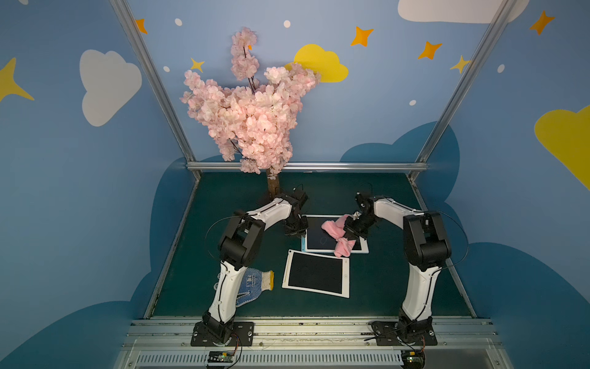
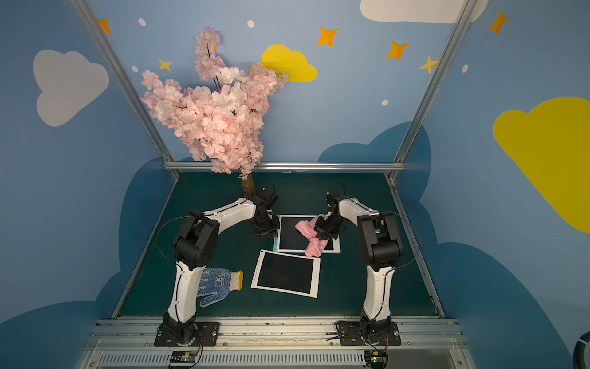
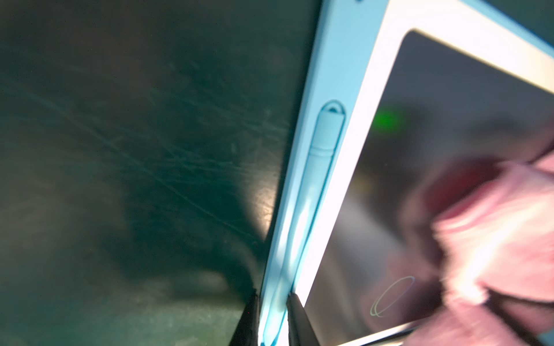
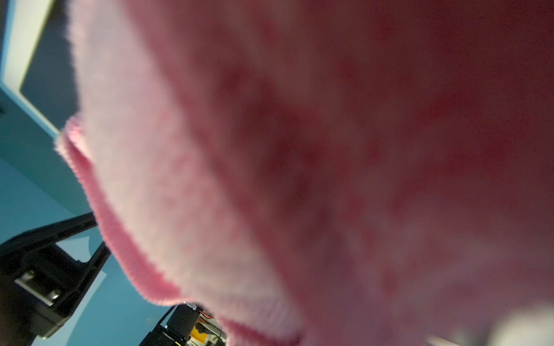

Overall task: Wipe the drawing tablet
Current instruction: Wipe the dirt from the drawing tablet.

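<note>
Right claw clamps pink cloth atop drawing tablet

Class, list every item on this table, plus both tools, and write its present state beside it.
far tablet, flat, faint scribble on screen, edge gripped
near tablet, flat, screen blank, untouched
pink cloth, pinched, draped on far tablet
stylus, docked in far tablet's edge
glove, lying flat, unheld
left tool, shut on far tablet's edge
right tool, shut on pink cloth
</note>
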`<move>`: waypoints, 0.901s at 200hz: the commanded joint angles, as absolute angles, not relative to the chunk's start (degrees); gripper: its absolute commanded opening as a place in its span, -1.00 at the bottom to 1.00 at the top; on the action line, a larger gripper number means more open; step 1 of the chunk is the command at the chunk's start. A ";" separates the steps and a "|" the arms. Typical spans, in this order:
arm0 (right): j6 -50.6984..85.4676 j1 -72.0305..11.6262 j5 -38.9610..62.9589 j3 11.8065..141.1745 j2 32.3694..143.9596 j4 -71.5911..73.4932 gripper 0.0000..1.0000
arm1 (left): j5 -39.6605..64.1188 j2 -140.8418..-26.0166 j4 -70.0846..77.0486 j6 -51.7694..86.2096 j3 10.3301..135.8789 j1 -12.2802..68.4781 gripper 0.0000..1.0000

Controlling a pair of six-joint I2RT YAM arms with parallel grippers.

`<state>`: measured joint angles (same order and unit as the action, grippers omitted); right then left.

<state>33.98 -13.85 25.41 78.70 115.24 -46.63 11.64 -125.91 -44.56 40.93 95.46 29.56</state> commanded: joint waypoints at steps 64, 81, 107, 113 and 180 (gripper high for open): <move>37.49 -27.94 25.99 98.71 126.93 -50.88 -1.00 | 10.20 -128.98 -44.56 41.66 93.73 28.94 -0.61; 39.46 -30.58 27.76 106.16 131.36 -51.94 -1.00 | 10.20 -128.84 -44.56 41.59 93.44 28.92 -0.61; 40.96 -29.64 28.12 108.89 133.64 -52.54 -1.00 | 10.15 -128.67 -44.47 41.52 93.25 28.92 -0.61; 40.72 -28.81 27.64 108.25 133.32 -52.77 -1.00 | 10.19 -128.67 -44.47 41.51 93.25 28.89 -0.61; 37.55 -16.44 23.40 96.59 126.51 -52.46 -1.00 | 10.46 -128.42 -44.30 41.48 93.19 28.61 -0.61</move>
<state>38.61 -18.81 27.42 98.70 128.35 -50.26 12.84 -125.97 -44.16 41.41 95.13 29.02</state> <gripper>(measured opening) 0.064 0.195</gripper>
